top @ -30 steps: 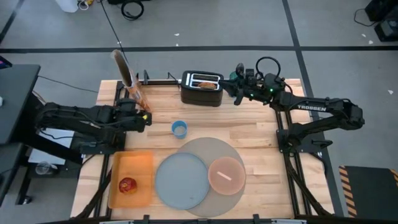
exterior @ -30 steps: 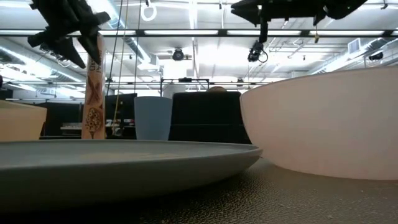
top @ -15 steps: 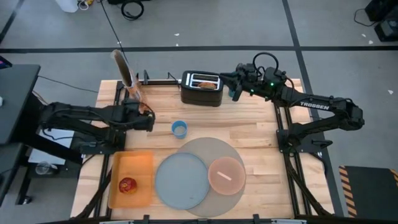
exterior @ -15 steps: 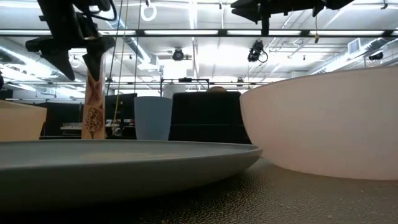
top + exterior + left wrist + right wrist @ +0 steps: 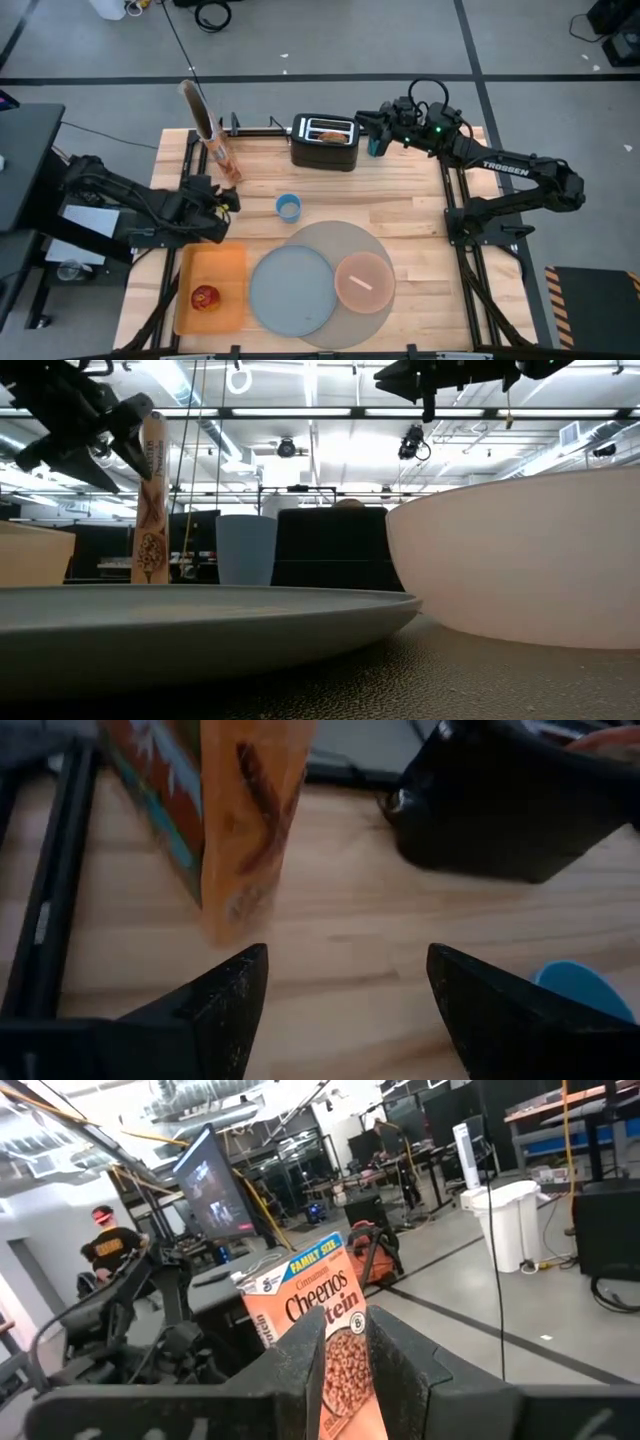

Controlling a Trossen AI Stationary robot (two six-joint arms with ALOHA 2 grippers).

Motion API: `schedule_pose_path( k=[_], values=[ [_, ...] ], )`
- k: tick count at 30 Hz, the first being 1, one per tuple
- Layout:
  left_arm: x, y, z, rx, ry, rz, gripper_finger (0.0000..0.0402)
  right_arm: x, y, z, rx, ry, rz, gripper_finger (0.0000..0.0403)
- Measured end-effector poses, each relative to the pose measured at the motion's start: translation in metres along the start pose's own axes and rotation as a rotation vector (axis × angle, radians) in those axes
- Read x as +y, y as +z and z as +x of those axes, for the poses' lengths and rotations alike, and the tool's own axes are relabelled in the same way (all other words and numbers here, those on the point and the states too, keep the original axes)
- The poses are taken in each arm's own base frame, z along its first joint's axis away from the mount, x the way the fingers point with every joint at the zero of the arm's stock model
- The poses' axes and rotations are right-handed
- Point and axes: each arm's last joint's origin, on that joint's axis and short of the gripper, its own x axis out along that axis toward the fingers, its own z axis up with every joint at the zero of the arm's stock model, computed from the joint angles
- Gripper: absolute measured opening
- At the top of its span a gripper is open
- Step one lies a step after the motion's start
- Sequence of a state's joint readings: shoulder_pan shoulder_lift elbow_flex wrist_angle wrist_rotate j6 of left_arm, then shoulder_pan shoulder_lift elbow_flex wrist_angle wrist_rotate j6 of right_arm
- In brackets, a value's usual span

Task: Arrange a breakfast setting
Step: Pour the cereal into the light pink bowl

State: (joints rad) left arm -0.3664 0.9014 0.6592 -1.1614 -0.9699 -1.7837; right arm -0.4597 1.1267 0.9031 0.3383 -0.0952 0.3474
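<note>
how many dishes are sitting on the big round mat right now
2. The blue-grey plate lies on the left part of the grey mat, overhanging its edge; the pink bowl sits on the right part. The small blue cup stands off the mat.

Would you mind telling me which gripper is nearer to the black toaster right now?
The right. The right gripper is just beside the black toaster, on its right side. The left gripper is farther off, open, near the cereal box, apart from it.
</note>
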Motion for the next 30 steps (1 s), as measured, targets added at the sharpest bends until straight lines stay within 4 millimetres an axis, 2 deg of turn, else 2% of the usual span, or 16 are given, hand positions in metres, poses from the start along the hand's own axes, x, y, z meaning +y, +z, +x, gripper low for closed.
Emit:
schedule_pose_path(
  k=[4,11,20,30],
  values=[
    [0.005,-0.006,0.009,-0.062,0.040,0.105,0.0281,-0.002,0.001,0.000,0.001,0.003,0.014,0.0082],
    [0.009,-0.011,0.028,-0.159,0.111,0.053,0.0287,-0.003,0.001,0.000,-0.001,-0.002,0.014,0.0082],
    [0.009,-0.003,0.048,-0.231,0.253,0.096,0.0313,-0.003,0.001,0.000,-0.003,-0.002,0.018,0.0082],
    [-0.009,0.002,0.062,-0.274,0.214,0.068,0.0314,-0.004,0.002,0.000,-0.007,-0.009,0.018,0.0082]
  ],
)
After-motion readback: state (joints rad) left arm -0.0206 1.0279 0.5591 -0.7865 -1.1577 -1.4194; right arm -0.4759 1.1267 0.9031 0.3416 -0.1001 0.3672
